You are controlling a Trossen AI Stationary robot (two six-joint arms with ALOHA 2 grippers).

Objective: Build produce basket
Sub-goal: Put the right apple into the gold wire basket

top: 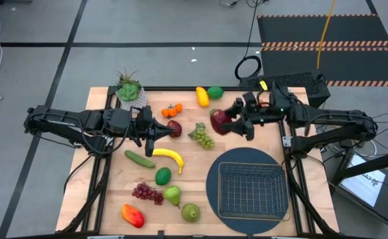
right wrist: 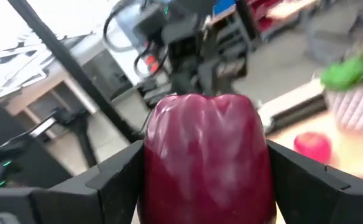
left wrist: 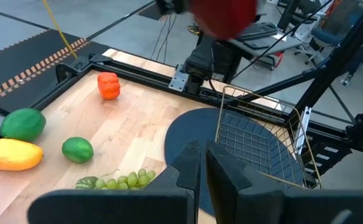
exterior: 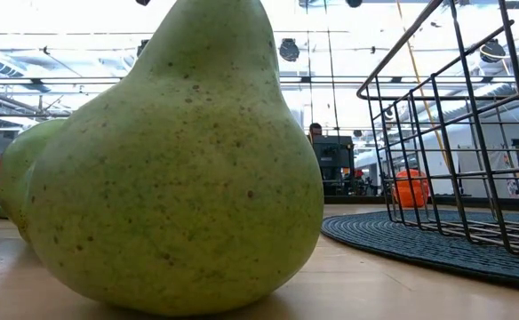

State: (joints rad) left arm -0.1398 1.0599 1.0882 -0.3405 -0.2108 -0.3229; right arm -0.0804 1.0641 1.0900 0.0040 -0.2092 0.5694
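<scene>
While the table (top: 107, 199) carries most of the produce scattered over its left and middle, the round dark mat (top: 214, 192) sits at the near right with the wire basket (top: 250, 191) on it — seemingly empty, so the build looks barely begun.

Of the 2 arms, the right one is at work: the right gripper (top: 228, 122) hangs above the table just beyond the mat, its fingers (right wrist: 116, 171) spread wide and pressed against both sides of a big dark-red apple (right wrist: 207, 158). That wide stance is a grip, not a release; the fruit fills the gap and is carried clear of the wood, probably so it can travel over the basket's rim. The left gripper (top: 153, 137) waits over the middle of the table with its fingers closed on nothing, just beside a smaller red apple (top: 174, 128).

Smaller pieces lie where either arm might reach them: a yellow banana (top: 168, 157), a cucumber (top: 139, 159), green grapes (top: 202, 136), purple grapes (top: 148, 193) and 2 green pears (top: 182, 204) near the front edge. My judgement: the next move is lowering the held apple into the basket, which needs clearance over the wire wall.
</scene>
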